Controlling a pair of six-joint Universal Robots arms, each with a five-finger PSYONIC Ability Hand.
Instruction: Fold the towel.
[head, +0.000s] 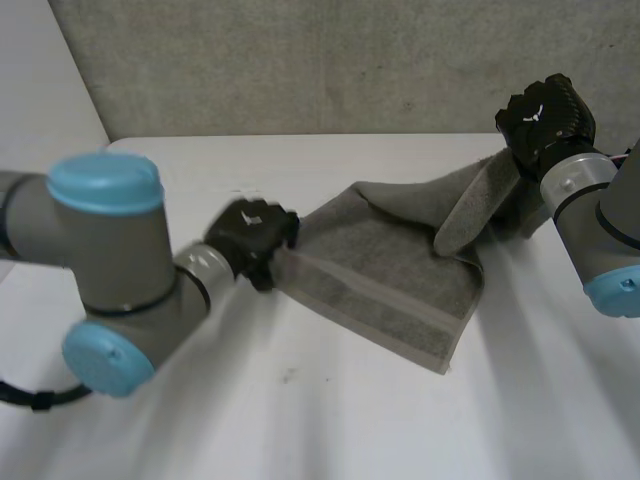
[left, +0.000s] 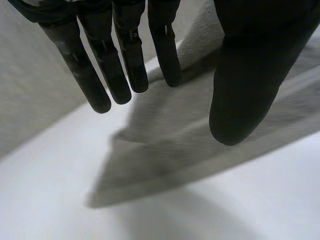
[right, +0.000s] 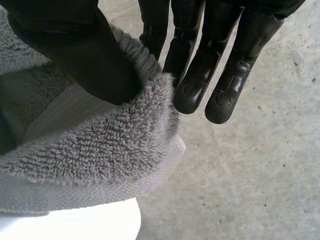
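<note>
Folding stage: early, by my reading; the towel (head: 390, 270) is spread in one loose layer on the white table (head: 300, 420), with no finished fold.
Towel place: mid-table between the two hands, its banded near edge flat on the surface and its far right corner lifted off it.
Right hand grip: the right hand (head: 545, 115) is clamped on that raised corner. In the right wrist view the thumb (right: 75, 50) presses into the terry pile while the fingers (right: 200, 80) lie straight on the other side, so the cloth is pinched between them.
Why held so: lifting one corner frees that side of the cloth to be carried over the rest, which is probably the aim.
Right arm pose: raised over the far right of the table, wrist turned so the hand hangs above the cloth and a strip of towel droops from it.
Left hand state: the left hand (head: 255, 240) is unclasped. In the left wrist view its fingers (left: 115, 65) are straight and the thumb (left: 250, 90) stands well apart from them, with no pinch that I can see.
Left hand place: low, at the towel's left corner, with the cloth running out beyond the fingertips.
Why placed so: likely to take or steady the matching corner.
Left arm pose: elbow bent near the table, forearm reaching in toward the cloth.
</note>
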